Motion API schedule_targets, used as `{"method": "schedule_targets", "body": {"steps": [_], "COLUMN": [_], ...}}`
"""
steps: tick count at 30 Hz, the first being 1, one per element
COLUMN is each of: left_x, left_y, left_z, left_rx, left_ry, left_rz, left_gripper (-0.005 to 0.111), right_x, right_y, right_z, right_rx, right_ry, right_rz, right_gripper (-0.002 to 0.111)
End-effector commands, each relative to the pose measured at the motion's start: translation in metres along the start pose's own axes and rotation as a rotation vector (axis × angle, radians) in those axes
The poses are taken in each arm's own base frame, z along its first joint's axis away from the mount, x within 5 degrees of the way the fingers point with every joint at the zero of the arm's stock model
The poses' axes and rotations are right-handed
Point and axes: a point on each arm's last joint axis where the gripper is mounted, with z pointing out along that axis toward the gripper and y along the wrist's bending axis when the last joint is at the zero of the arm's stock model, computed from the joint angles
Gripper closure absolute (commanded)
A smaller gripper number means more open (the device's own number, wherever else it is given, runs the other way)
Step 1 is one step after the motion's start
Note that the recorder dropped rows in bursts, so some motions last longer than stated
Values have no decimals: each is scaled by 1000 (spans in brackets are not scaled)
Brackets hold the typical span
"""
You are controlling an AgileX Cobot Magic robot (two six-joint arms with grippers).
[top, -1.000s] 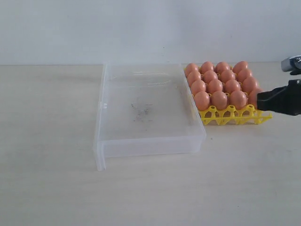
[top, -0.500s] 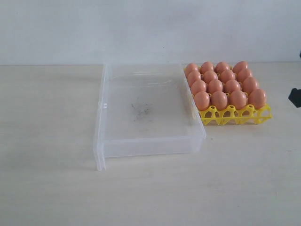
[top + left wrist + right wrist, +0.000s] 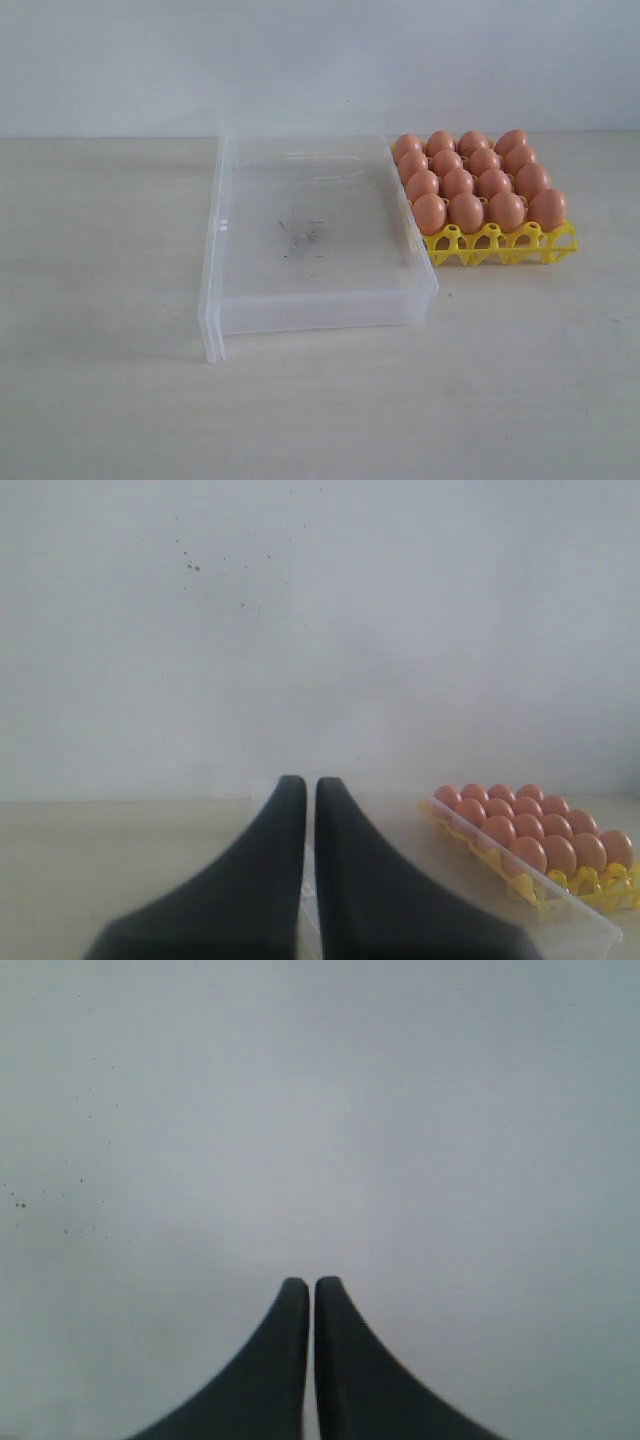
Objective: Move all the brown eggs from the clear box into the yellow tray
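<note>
The table [image 3: 100, 400] carries the clear box [image 3: 320, 310], empty, ahead of the left fingers [image 3: 275, 860]. To the right of the box, the yellow tray [image 3: 500, 245] holds all the brown eggs [image 3: 466, 212]. Both pairs are pressed together, holding nothing; the right fingers [image 3: 280, 1360] face bare wall. The transfer looks finished, so no further pick seems needed.

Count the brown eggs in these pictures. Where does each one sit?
16 brown eggs, all seated in the yellow tray in four rows of four, beside the clear box, which holds none. None appears hidden.
</note>
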Motion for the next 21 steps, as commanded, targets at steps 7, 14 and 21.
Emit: {"method": "schedule_targets", "body": {"steps": [7, 14, 21], "left_x": [2, 2, 2], "left_y": [0, 0, 0], "left_z": [0, 0, 0], "left_rx": [3, 3, 3], "left_ry": [7, 7, 7], "left_rz": [0, 0, 0], "left_gripper": [103, 103, 103], "right_x": [-1, 2, 7], "right_y": [-2, 4, 13], "right_z": [-1, -9, -51], "right_rx": [24, 40, 199], "right_ry": [-16, 128, 455], "right_rz": [17, 202, 200], "right_gripper": [109, 109, 109]}}
